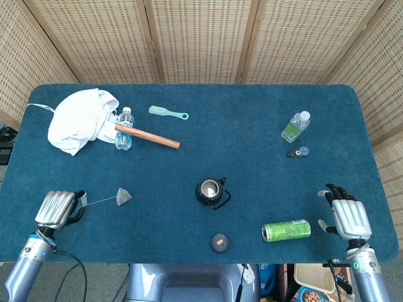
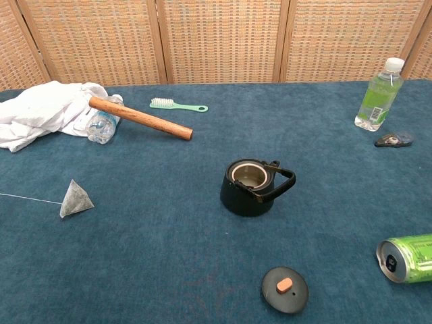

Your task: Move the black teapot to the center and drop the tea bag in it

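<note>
The left hand (image 1: 55, 209) has its fingers (image 1: 77, 208) clenched on the string's tag; the tea bag (image 1: 123, 196) lies on the surface at the string's far end, well left of the open black teapot (image 1: 210, 190). The right hand (image 1: 346, 216), fingers released, hovers far right of the teapot.

Blue-carpeted table (image 1: 252, 126). At center: black teapot (image 2: 250, 187), lid (image 2: 285, 289) near it. Left: tea bag (image 2: 75, 199). Far left: white cloth (image 1: 79, 119), small bottle (image 1: 124, 128), wooden rod (image 2: 140, 117), brush (image 1: 168, 112). Right: green-labelled bottle (image 2: 379, 95), green can (image 1: 286, 230) lying down.
</note>
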Controlling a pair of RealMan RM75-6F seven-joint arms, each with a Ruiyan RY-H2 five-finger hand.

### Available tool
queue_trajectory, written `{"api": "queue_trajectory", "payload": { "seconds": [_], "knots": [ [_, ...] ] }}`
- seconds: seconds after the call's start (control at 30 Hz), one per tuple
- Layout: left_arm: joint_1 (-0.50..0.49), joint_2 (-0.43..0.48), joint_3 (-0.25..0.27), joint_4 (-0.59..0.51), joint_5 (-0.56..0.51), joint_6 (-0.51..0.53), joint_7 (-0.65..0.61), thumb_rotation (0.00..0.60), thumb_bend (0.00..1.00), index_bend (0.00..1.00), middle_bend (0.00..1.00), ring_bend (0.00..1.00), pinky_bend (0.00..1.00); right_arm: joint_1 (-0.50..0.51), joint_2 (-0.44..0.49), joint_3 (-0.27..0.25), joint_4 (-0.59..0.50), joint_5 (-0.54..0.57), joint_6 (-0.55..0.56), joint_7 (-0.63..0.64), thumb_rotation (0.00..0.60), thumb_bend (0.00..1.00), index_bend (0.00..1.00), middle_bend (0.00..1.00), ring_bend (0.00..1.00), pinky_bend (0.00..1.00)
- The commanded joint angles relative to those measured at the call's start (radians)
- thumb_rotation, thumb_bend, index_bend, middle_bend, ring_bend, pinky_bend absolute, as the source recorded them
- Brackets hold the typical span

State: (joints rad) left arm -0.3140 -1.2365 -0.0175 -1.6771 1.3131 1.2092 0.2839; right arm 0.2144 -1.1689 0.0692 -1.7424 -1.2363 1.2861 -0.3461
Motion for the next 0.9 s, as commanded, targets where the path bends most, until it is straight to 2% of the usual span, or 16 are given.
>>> {"api": "queue_trajectory", "payload": {
  "seconds": [0.03,0.27,0.4,0.9],
  "knots": [
    [-0.009,0.021,-0.012,-0.016,0.036,0.015,-0.019,0.600,0.47,0.60,0.90,0.81,0.67,0.001,-0.002,0.001,-0.003,-0.003,0.002,-0.002,0.600,0.38,0.31,0.22,0.20,0.37],
    [-0.040,0.056,-0.038,-0.042,0.110,0.032,-0.046,0.600,0.47,0.60,0.90,0.81,0.67,-0.001,-0.011,0.005,-0.003,-0.016,0.019,0.002,0.600,0.38,0.31,0.22,0.20,0.37],
    [-0.071,0.069,-0.075,-0.061,0.153,0.047,-0.069,0.600,0.47,0.61,0.90,0.81,0.67,-0.008,-0.024,0.010,0.008,-0.039,0.046,0.017,0.600,0.38,0.31,0.22,0.20,0.36],
    [-0.175,0.094,-0.150,-0.116,0.198,0.002,-0.126,0.600,0.47,0.61,0.90,0.81,0.67,-0.018,-0.065,0.016,0.045,-0.108,0.103,0.050,0.600,0.38,0.31,0.22,0.19,0.34]
  ]
}}
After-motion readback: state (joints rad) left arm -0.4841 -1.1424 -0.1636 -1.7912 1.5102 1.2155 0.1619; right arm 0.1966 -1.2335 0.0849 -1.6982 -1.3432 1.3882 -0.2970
